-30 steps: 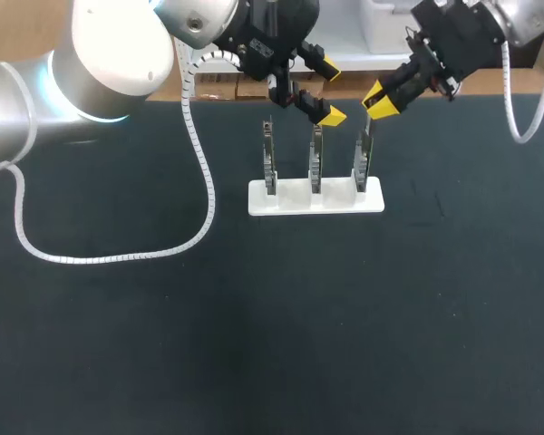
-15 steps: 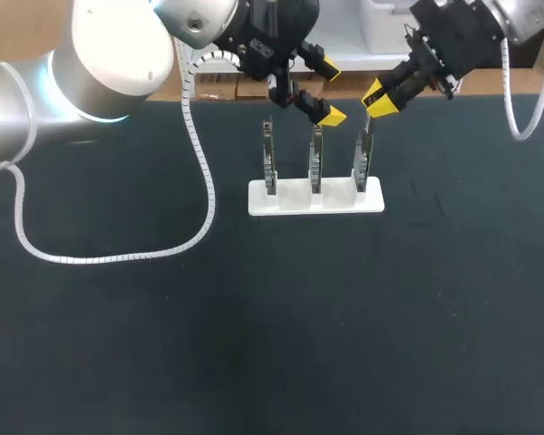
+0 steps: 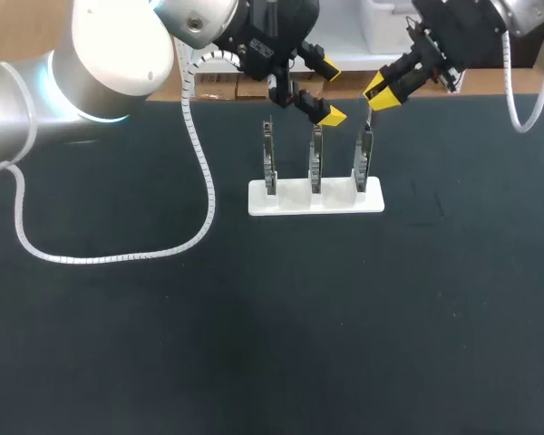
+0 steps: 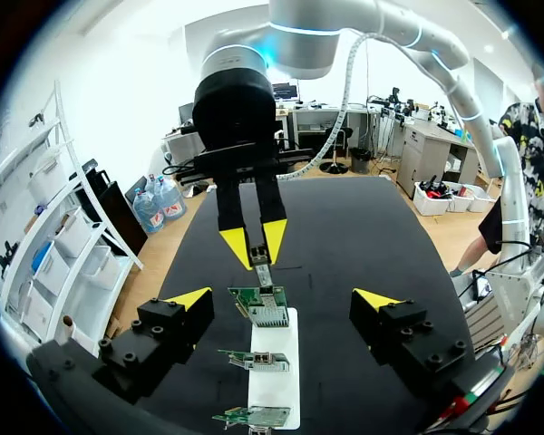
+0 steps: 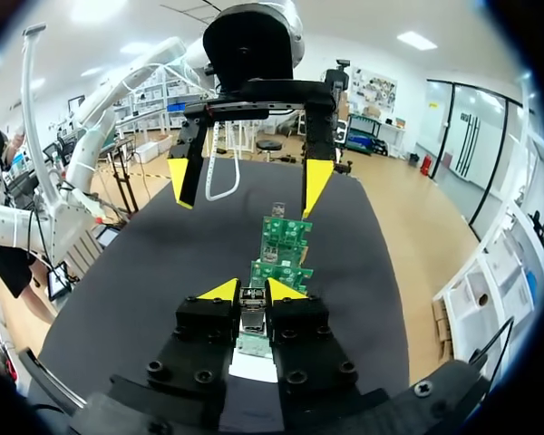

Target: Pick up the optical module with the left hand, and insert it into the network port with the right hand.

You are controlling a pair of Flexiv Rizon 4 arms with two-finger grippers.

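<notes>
While the right gripper [image 3: 377,98] pinches the small optical module [image 5: 251,317] between its yellow tips, it hangs just above the circuit board [image 3: 364,159] at the 3 o'clock end of the white rack [image 3: 315,198]. The left gripper [image 3: 325,91], fingers spread wide, hovers over the rack's middle, near the 12 o'clock edge of the black table [image 3: 254,317].

3 boards [image 3: 268,161] [image 3: 315,159] [image 3: 364,158], 1 holder [image 3: 290,198], 2 grippers [image 3: 330,91] [image 3: 379,93], 1 optical module [image 5: 252,320].

The black table [image 3: 254,344] looks matt, cloth-like. The white rectangular holder [image 3: 295,201] is smooth plastic. The green circuit boards [image 4: 254,298] carry dull metal ports [image 4: 270,317].
</notes>
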